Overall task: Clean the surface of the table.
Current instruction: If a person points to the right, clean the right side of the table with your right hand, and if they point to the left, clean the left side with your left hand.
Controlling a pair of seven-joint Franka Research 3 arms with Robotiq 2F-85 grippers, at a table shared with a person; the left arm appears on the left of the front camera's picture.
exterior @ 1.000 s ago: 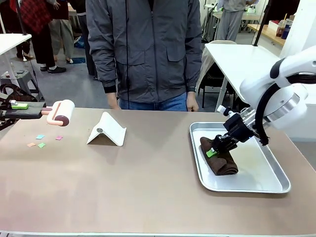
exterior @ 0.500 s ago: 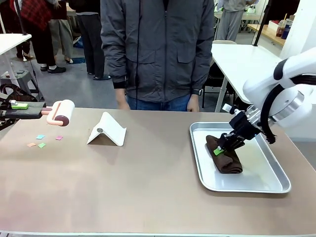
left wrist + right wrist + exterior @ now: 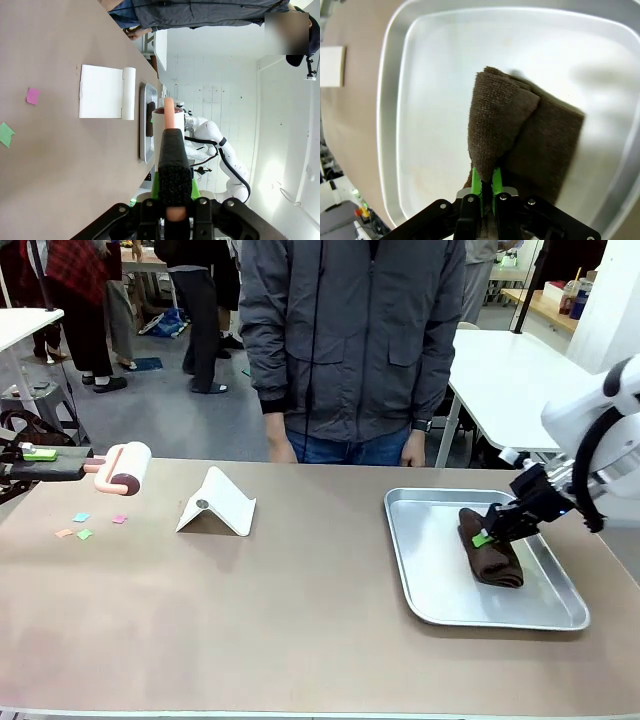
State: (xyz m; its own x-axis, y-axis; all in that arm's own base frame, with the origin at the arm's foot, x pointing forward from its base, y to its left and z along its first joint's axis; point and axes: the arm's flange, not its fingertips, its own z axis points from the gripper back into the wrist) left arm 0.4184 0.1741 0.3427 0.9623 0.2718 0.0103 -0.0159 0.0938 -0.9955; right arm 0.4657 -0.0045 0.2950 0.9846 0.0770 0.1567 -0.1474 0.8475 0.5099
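The brownish-tan table carries several small coloured paper scraps near its left end. Above that end, my left gripper is shut on the dark grey handle of a lint roller, which hangs clear of the top. In the left wrist view the roller sticks out beyond the fingers, with a pink scrap and a green scrap on the table. My right gripper is shut on a fold of a brown cloth lying in the silver tray. The right wrist view shows the cloth pinched between the green pads.
A white folded stand sits on the table between the scraps and the tray. A person in a grey jacket stands at the far edge, hands hanging by the table. White tables stand behind on the right.
My right gripper has dragged the brown cloth from the tray's left part to its right part. The person has stepped to the right. The left arm and roller have stayed put.
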